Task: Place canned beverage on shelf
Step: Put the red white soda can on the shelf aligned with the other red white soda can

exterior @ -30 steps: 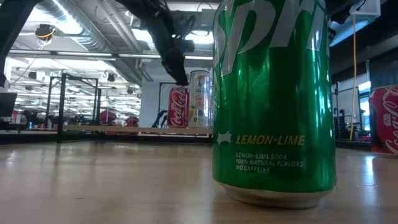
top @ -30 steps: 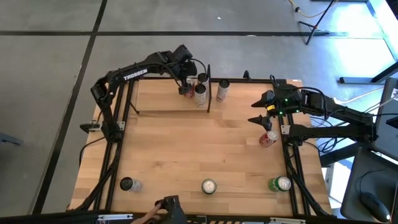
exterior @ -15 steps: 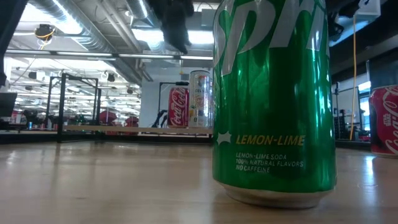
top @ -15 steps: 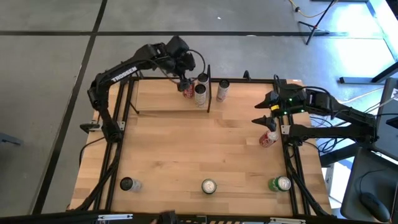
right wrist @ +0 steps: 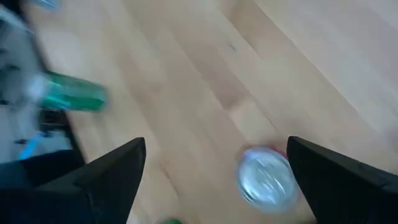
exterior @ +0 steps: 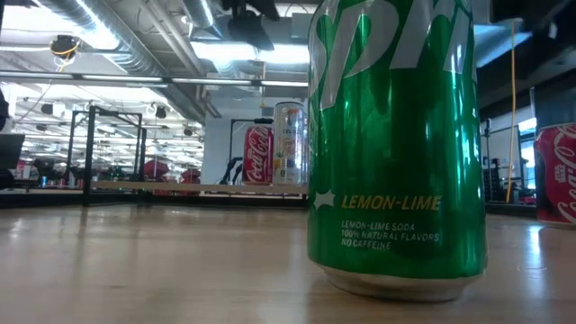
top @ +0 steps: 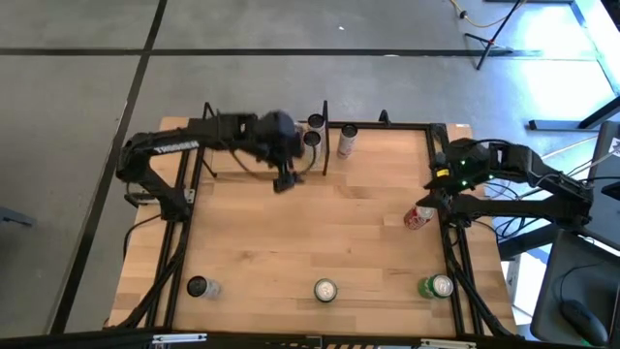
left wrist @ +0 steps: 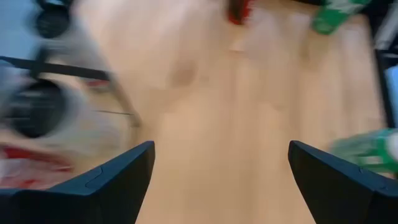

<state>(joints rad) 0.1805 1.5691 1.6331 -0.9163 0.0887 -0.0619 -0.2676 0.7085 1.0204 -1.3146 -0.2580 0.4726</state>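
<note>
The shelf is a narrow wood ledge at the table's far edge, with a black divider post. On it stand a red cola can and two white cans. In the high view my left arm hides the red can. My left gripper hovers open and empty just in front of the shelf, high above the table. My right gripper is open above a red can that stands near the table's right edge, and does not touch it.
Another can stands right of the divider. Along the near edge stand a dark can, a white-topped lemon-lime can, which fills the low view, and a green can. The table's middle is bare wood.
My left gripper has risen from the red cola can on the shelf, then swung toward the table's near edge, away from the shelf. The can stays upright on the ledge. My right gripper has drawn back toward the table's right edge, above the red can there.
</note>
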